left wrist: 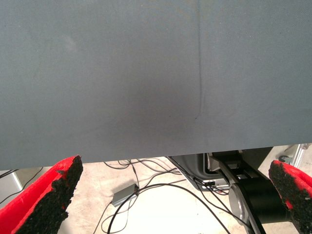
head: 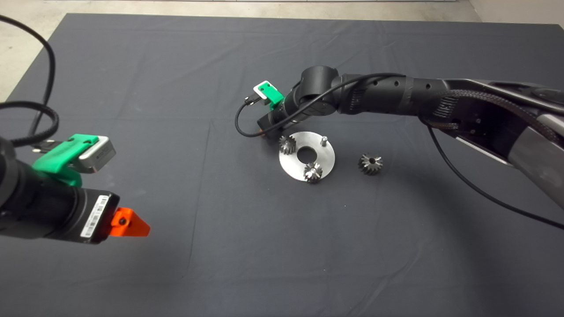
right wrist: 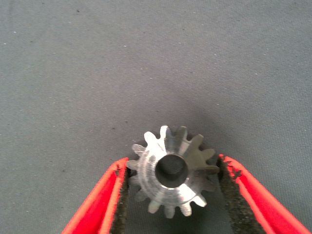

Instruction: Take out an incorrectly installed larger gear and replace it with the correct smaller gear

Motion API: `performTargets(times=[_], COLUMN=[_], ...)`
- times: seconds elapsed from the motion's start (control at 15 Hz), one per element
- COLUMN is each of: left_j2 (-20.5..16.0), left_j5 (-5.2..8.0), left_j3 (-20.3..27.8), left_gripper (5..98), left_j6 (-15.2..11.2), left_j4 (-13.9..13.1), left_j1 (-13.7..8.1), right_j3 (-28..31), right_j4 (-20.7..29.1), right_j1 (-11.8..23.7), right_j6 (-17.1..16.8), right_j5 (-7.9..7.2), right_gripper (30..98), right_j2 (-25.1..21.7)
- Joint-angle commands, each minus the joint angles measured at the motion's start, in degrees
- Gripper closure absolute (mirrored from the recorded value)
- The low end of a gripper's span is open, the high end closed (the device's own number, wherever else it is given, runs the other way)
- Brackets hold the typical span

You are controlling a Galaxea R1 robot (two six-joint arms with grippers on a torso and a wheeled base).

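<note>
Between my right gripper's (right wrist: 171, 195) black pads (right wrist: 233, 195) I clamped a small, bright-toothed steel gear (right wrist: 171, 170), ready for seating, while my left gripper (left wrist: 170, 195) waited open.

We see a desk under a dark mat (head: 176, 198). On the mat lie a round steel plate (head: 326, 162) and, apart, the larger gear (head: 370, 164).

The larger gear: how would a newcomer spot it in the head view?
Find the round steel plate with a centre hole on the dark mat. The larger gear, dark grey with coarse teeth, lies alone on the mat right of it, unlike the two little gears at the plate's rim.
</note>
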State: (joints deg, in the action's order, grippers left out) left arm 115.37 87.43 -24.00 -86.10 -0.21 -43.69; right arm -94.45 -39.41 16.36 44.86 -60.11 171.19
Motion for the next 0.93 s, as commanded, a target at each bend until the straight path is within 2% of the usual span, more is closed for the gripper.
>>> performTargets(times=[0.0, 0.4, 0.67, 0.87], left_j2=[-0.1, -0.1, -0.1, -0.1], left_j5=[0.46, 0.55, 0.55, 0.55], left_j3=[0.2, 0.3, 0.4, 0.4], left_gripper=[5.5, 5.5, 5.5, 5.5], left_j6=[0.0, 0.0, 0.0, 0.0], left_j4=[-1.0, -1.0, -1.0, -0.9], left_j1=[-0.7, -0.7, -0.7, -0.7], right_j3=[0.5, 0.5, 0.4, 1.5], right_j4=[-1.8, -1.8, -1.8, -1.7], right_j1=[1.4, 1.3, 1.6, 2.9], right_j6=[0.2, 0.2, 0.4, 4.1], right_j5=[0.28, 1.71, 1.66, 1.58], right_gripper=[82.8, 86.0, 86.7, 87.5], right_j2=[0.2, 0.2, 0.1, -0.5])
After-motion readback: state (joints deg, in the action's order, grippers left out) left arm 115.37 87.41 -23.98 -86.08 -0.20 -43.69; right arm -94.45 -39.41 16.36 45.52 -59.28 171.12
